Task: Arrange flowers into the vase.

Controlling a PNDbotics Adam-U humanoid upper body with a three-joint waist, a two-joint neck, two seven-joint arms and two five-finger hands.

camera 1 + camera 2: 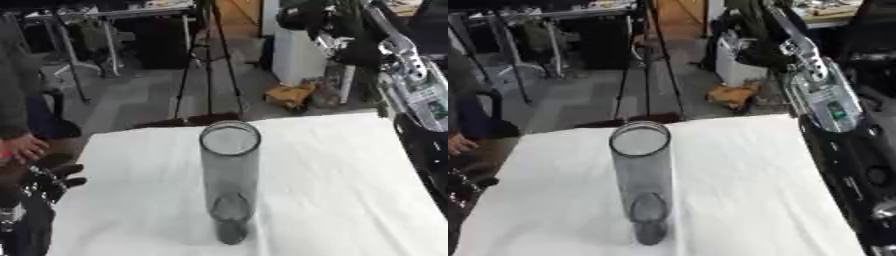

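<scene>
In the left eye view, the left hand (48, 181) shows low at the left edge, just off the side of the table (350, 175). Its dark fingers are a bit bent and spread, and they hold nothing. The arm below it is black and goes down out of the picture. The vase (230, 175) stands to the right of this hand, well apart from it, near the middle of the white table. It is a tall, clear, grey glass tube. It stands upright with its round mouth open at the top, and no flower shows inside it. The right arm (411, 75) comes in on the far right, silver and black, reaching up and away behind the table. Its hand is lost in the dark clutter up there, so I cannot tell if it is open or closed.

In the right eye view, the right arm is bigger and runs along the right edge of the table, from the bottom corner up to the top. The vase is to its left, not touching it. Only a small dark bit of the left hand shows at the left edge.
</scene>
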